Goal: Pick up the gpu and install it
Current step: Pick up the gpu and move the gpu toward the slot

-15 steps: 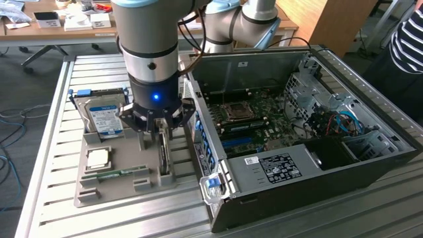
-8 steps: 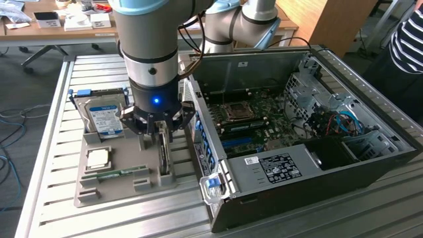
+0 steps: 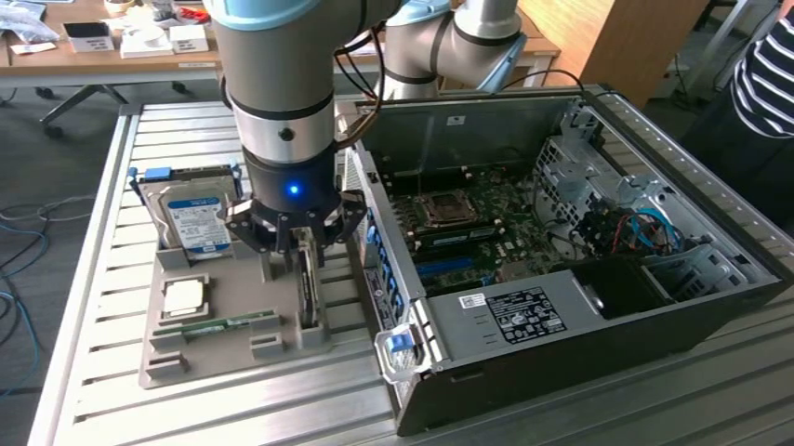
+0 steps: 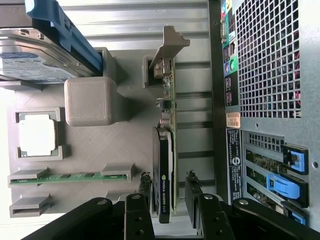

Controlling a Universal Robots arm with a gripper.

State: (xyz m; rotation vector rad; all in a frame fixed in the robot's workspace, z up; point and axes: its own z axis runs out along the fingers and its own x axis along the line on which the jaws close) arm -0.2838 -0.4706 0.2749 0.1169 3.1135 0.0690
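Starting at the exterior view's left, you have the slatted tabletop carrying a grey holder. At the holder's far end a hard drive with a blue label stands propped up. Nearer the camera a square CPU lies flat in its pocket, and a RAM stick sits on edge in a slot just below it.

Along the holder's edge towards the exterior view's right, the gpu stands on its long edge in its own slot, beside the case. Your arm comes straight down over it. From the wrist view you can see the gpu running between the two jaws. They are spread, one on each side of the black shroud, with a strip of metal tabletop showing on one side, so they are not pinching the card. Its metal bracket end points away from the jaws.

Further right, the case lies open with the motherboard facing up. At the exterior view's far right you can see a striped sleeve.
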